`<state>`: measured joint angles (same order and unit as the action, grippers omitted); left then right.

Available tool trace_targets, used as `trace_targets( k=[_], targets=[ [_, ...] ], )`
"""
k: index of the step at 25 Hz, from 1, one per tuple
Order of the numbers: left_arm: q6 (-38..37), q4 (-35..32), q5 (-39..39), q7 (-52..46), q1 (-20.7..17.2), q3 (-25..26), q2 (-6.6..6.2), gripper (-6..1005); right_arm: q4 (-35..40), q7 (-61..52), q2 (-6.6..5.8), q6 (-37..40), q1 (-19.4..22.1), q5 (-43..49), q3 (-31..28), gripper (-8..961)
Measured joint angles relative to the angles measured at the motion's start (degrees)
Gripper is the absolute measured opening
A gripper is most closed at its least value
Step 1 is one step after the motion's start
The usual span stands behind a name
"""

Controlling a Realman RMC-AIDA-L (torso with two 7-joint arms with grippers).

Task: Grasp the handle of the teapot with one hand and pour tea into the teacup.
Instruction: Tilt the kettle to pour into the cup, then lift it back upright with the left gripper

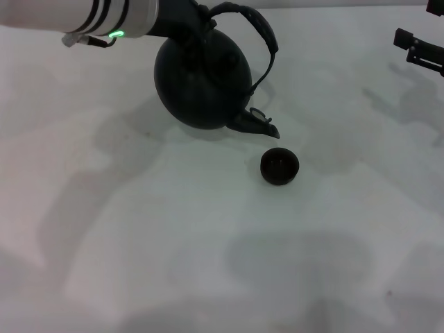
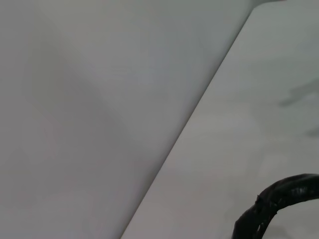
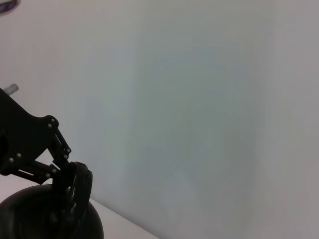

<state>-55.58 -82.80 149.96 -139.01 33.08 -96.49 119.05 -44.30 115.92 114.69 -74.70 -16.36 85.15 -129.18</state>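
The round black teapot (image 1: pixel 201 80) is tilted in the head view, with its short spout (image 1: pixel 258 123) dipping toward the tiny black teacup (image 1: pixel 279 166) just in front of it. The ropey arched handle (image 1: pixel 260 38) leans over to the right. My left gripper (image 1: pixel 198 21) comes in from the upper left and is shut on the handle near the pot's top. The right wrist view shows that gripper (image 3: pixel 70 177) clamped on the handle above the teapot (image 3: pixel 45 216). A piece of the handle (image 2: pixel 279 201) shows in the left wrist view. My right gripper (image 1: pixel 420 50) is parked at the far right edge.
A pale tabletop (image 1: pixel 208 250) spreads around the teacup, and a plain light wall (image 3: pixel 199 99) stands behind the table. No other objects lie on the surface.
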Motion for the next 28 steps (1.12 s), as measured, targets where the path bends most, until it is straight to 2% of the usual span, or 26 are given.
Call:
trace_targets(
  k=[28],
  targets=[
    [-1.4, -0.6, 6.4, -2.4, 3.0, -6.2, 0.05, 136, 0.5, 0.5, 0.00, 0.3, -0.1, 0.0, -0.1, 827]
  ],
)
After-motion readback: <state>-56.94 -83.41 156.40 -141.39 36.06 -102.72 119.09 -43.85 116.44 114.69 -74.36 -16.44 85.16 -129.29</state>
